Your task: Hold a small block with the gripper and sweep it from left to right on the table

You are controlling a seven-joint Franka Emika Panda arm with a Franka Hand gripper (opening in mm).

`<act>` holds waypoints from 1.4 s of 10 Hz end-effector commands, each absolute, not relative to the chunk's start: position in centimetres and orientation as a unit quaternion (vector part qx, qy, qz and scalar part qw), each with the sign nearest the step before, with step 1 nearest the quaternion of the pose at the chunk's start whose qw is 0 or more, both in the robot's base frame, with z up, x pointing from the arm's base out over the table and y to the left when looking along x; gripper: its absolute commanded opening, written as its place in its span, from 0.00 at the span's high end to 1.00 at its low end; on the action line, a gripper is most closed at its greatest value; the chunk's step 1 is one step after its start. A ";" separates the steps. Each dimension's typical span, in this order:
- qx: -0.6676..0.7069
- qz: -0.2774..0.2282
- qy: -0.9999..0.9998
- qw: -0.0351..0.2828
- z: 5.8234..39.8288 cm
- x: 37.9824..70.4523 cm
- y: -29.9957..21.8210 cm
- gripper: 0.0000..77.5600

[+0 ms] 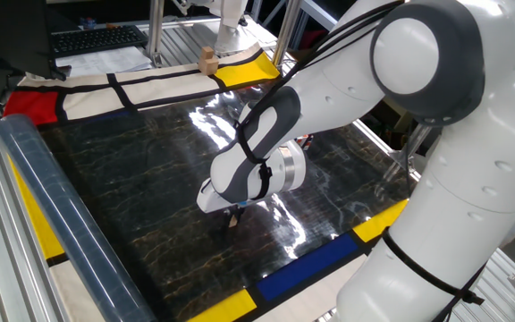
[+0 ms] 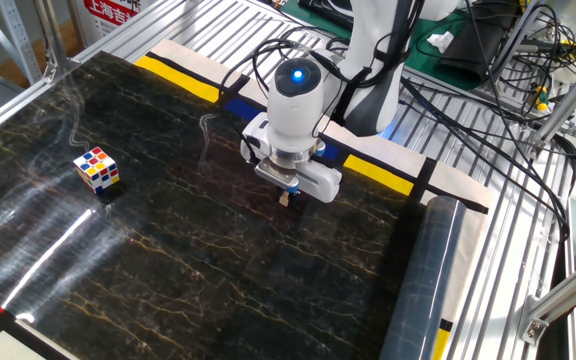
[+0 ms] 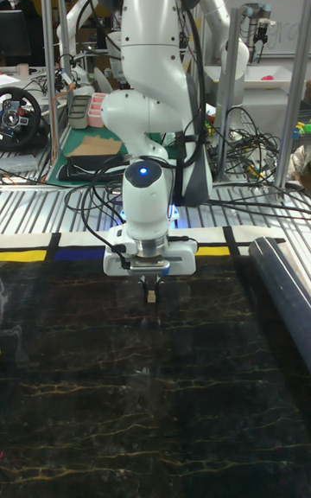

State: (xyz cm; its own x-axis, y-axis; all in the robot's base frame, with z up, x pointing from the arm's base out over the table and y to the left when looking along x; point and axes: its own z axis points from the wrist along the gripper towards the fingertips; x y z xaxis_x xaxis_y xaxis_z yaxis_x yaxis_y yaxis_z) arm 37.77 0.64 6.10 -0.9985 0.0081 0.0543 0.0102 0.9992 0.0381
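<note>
Desk (image 2: 168, 270): glossy black marble pattern, brownish-gold veins; border panels yellow, blue, red, white with black lines.
Small wooden cube (image 3: 150, 296): plain tan.
Tool (image 3: 150, 289): dark.
Rounded robot arm (image 1: 347, 80): white, grey joints, blue light.
Puzzle cube (image 2: 97, 168): multicoloured squares, white, red, blue, yellow.
Taller wooden block (image 1: 207, 60): tan.
</note>
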 end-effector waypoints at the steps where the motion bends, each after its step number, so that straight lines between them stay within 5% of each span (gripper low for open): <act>1: -0.008 -0.021 -0.999 0.032 5.0 37.6 2.0 0.99; 14: -0.021 -0.027 -0.999 0.030 4.5 36.7 4.6 0.99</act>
